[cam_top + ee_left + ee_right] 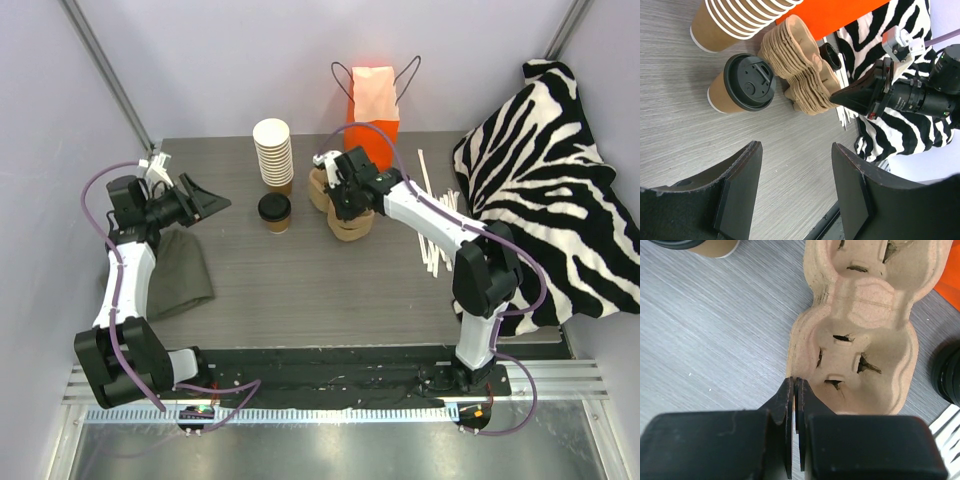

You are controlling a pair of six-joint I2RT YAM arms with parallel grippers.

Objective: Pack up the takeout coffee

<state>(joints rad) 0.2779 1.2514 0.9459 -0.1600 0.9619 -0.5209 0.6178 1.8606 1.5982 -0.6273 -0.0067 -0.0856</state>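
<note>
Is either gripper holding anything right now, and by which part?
The right gripper appears shut on the top cup carrier, pinching the thin rim at its near corner. The left gripper is open and holds nothing.

A lab test booth: plain pale walls [220,60], aluminium mounting rail [585,377], grey table [320,290]
</note>
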